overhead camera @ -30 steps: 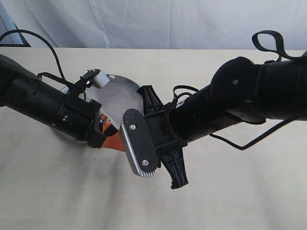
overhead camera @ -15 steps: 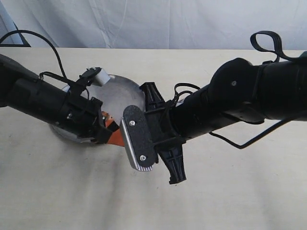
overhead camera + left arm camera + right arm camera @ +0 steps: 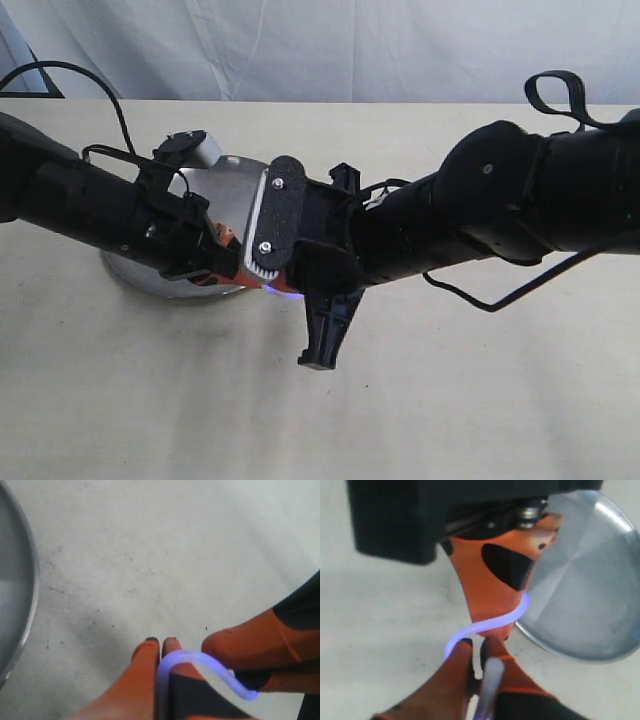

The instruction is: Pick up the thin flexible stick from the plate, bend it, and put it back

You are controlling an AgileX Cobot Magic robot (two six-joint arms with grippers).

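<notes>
The stick [image 3: 490, 622] is gripped at one end and bent into an S-curve between the two grippers. The left gripper [image 3: 161, 642] is closed tightly on one end, with its fingertips almost touching. The right gripper [image 3: 479, 645] is opening to let go of the other end. The grippers are set close together, tip to tip, just off the near right rim of the plate [image 3: 150, 278]. The stick is seen over the table [image 3: 450, 400], outside the plate.
</notes>
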